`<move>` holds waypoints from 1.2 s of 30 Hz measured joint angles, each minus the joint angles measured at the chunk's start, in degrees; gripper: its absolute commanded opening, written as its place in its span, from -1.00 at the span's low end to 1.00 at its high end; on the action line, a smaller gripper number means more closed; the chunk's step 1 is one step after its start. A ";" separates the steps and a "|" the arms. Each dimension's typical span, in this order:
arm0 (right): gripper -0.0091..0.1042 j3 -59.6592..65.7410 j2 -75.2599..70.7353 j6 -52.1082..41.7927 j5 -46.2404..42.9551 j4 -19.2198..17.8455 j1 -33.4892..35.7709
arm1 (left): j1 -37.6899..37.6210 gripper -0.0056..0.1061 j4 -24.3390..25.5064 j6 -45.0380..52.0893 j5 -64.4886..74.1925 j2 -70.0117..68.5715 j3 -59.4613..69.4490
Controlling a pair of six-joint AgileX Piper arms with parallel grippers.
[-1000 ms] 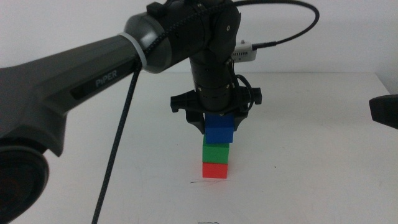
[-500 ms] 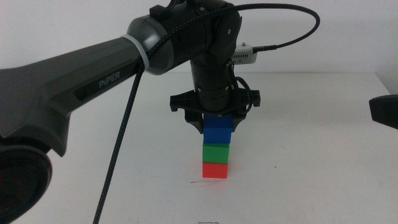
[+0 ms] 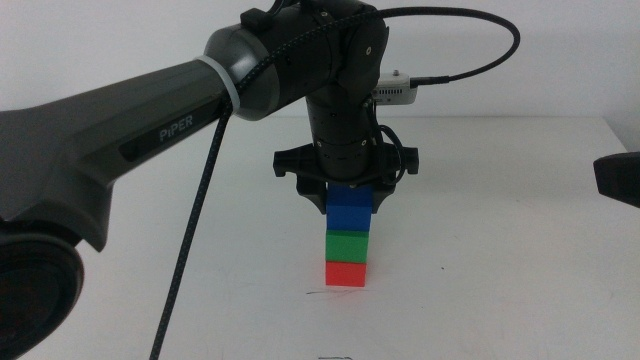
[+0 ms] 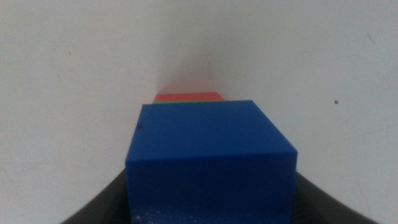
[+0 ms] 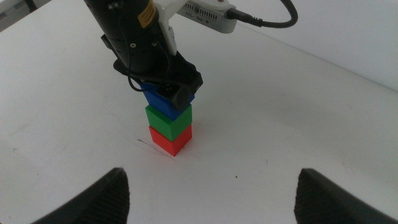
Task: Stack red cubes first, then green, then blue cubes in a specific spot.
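Right gripper [image 5: 208,186] waits near the right edge, my jaws there spread wide, holding nothing. Thin pencil line [image 3: 318,292] just left of the red cube [image 3: 346,273]; green cube [image 3: 348,245] on it. My left gripper [image 3: 350,205] is clamped on the blue cube [image 3: 350,212], seated on green. Risk: opening unevenly or lifting skewed drags blue, topples the stack. White matte table [image 3: 500,250], white wall beyond.

desk [image 3: 520,250]: white, matte, fills most of the middle view; far edge straight, with its right corner showing at far right
wall [image 3: 560,60]: plain white, behind the desk's far edge
light: soft and even, faint shadows on the desk
marks: a few tiny dark specks [image 4: 336,102] on the desk surface
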 measured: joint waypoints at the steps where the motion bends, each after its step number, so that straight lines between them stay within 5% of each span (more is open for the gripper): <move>1: 0.37 0.00 0.00 0.00 0.00 0.00 0.00 | 0.00 -0.41 0.00 0.20 0.00 0.00 0.00; 3: 0.37 0.00 0.00 0.00 0.00 0.00 0.00 | 0.00 -0.24 0.00 0.39 0.00 0.00 0.00; 4: 0.37 0.00 0.00 0.00 0.00 0.00 0.00 | 0.00 0.19 0.00 0.53 0.00 0.00 0.00; 14: 0.37 0.00 0.00 0.00 0.00 0.00 0.00 | 0.00 0.22 0.00 3.14 0.00 0.00 0.00; 25: 0.37 0.00 0.00 0.00 0.00 0.00 0.00 | 0.00 0.58 -0.57 3.19 0.00 0.00 0.00; 36: 0.37 0.00 0.00 0.00 0.00 0.00 0.00 | 0.00 0.59 -0.62 3.24 0.05 -4.22 -0.16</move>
